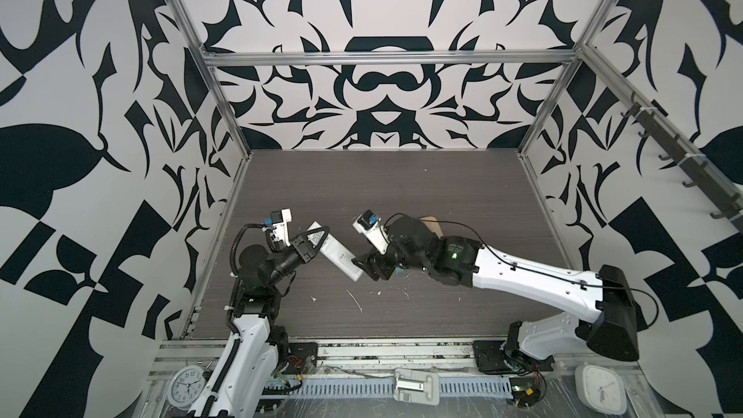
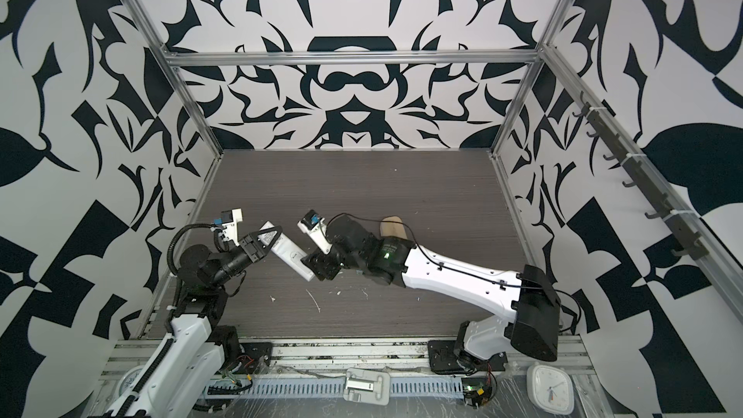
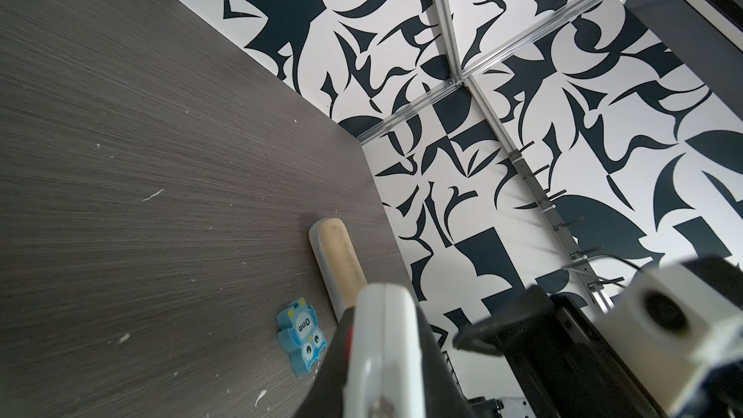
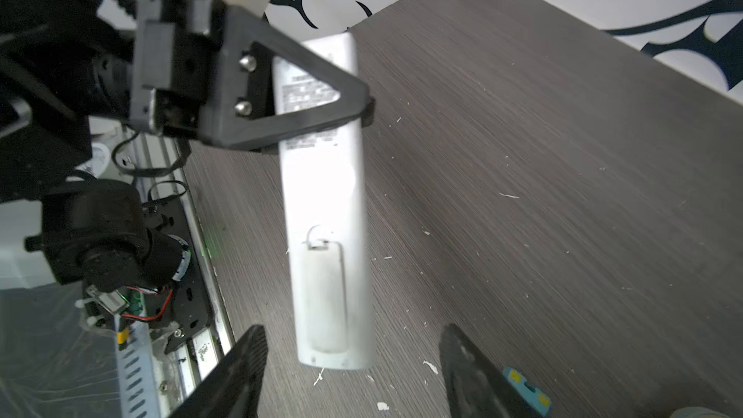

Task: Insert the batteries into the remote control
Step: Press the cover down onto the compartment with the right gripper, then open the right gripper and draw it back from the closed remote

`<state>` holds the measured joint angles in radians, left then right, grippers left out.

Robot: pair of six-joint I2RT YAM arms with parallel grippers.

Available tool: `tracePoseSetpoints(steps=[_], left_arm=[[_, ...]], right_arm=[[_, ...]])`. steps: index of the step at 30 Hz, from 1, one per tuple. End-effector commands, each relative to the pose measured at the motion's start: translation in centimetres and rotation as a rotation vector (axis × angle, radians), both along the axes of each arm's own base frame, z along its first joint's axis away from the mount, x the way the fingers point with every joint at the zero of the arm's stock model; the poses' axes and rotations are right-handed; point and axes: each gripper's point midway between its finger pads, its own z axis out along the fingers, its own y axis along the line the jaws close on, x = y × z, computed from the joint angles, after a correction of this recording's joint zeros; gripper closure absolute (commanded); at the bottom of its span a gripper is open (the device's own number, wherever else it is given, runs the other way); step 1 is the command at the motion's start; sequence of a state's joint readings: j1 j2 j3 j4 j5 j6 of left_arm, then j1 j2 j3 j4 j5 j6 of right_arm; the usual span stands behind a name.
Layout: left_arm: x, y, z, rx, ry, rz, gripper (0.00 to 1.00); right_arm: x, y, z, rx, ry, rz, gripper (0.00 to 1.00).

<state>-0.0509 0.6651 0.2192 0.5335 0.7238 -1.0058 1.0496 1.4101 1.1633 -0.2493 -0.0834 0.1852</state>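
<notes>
The white remote control (image 1: 335, 253) (image 2: 287, 253) hangs tilted above the table with its plain back up. My left gripper (image 1: 319, 235) is shut on its far end; its black fingers (image 4: 321, 102) clamp the labelled part. In the right wrist view the battery cover (image 4: 323, 299) on the remote's (image 4: 325, 178) back looks closed. My right gripper (image 1: 364, 269) (image 4: 349, 339) stands open at the near end, with a finger on each side and neither touching it. The batteries are out of view. In the left wrist view the remote's edge (image 3: 382, 355) fills the space between the jaws.
A tan oblong case (image 1: 432, 223) (image 3: 341, 251) lies behind the right arm. A small blue block with eyes (image 3: 303, 335) (image 4: 526, 388) lies on the table under the right wrist. White scraps (image 1: 354, 299) dot the front of the table. A metal rail (image 1: 217, 235) runs along the left side.
</notes>
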Motion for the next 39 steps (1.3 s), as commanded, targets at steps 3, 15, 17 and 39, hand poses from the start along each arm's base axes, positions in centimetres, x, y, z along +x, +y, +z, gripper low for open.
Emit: tracePoseSetpoints(steps=[3, 15, 17, 39], left_arm=[[-0.5, -0.6, 1.4, 0.0, -0.048, -0.034, 1.0], [-0.4, -0.7, 1.2, 0.005, -0.042, -0.039, 1.0], [-0.5, -0.7, 1.2, 0.004, -0.042, -0.039, 1.0], [1.4, 1.2, -2.4, 0.165, 0.132, 0.1, 1.0]], right_arm=[[-0.4, 1.5, 0.7, 0.072, 0.15, 0.122, 0.28], [0.1, 3.1, -1.2, 0.054, 0.185, 0.149, 0.28], [0.7, 3.1, -1.7, 0.043, 0.187, 0.126, 0.28], [2.0, -1.0, 1.1, 0.061, 0.055, -0.032, 0.18]])
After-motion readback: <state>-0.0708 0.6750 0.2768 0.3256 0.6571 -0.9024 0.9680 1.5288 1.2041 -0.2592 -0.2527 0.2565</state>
